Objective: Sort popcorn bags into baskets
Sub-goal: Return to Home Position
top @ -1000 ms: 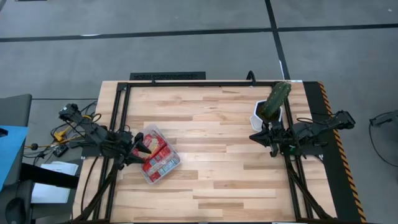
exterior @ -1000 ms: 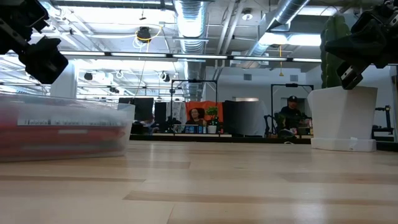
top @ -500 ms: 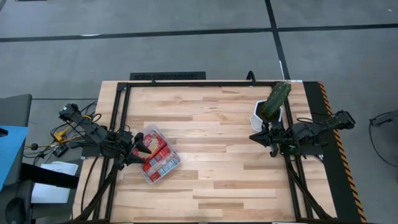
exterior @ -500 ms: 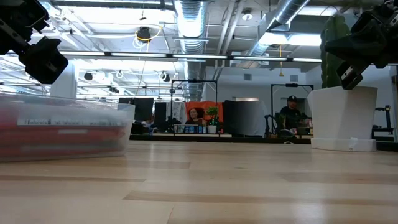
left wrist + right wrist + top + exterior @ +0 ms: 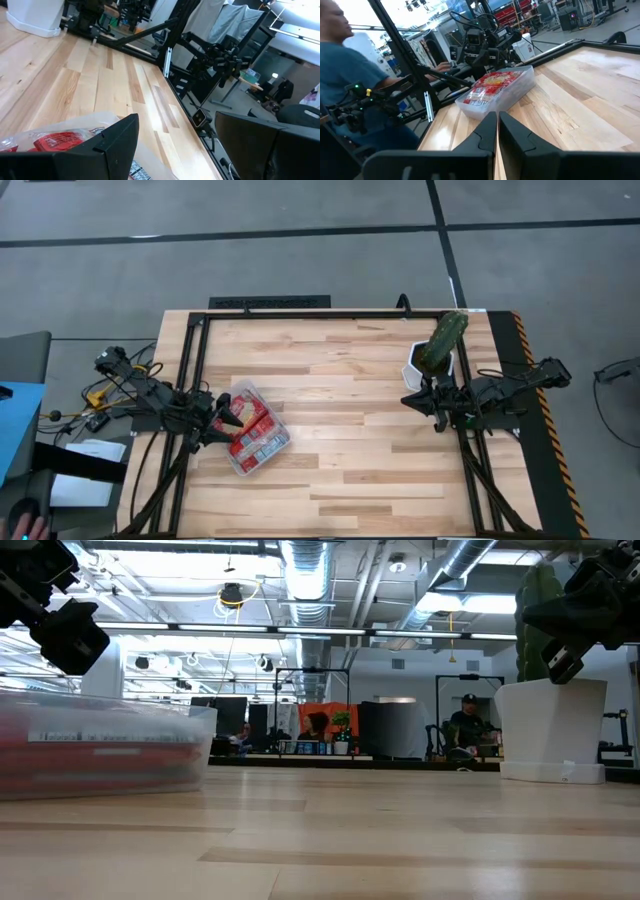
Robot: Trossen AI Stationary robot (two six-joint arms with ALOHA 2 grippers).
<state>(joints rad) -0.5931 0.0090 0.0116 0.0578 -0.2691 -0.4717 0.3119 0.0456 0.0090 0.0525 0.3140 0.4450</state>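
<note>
Neither arm has moved; left hand (image 5: 227,420) gapes empty by the basket (image 5: 286,439); right hand (image 5: 421,399) closed, empty.

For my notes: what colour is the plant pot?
White; the pot shows best in the low view.

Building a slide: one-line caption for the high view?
Popcorn bags in the clear tub by the left gripper; right gripper waits beside the plant pot.

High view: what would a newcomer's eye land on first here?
The red popcorn bags packed in the clear tub on the table's left side, beside the open left gripper. Next, the green plant in its white pot at the far right, near the shut right gripper.
</note>
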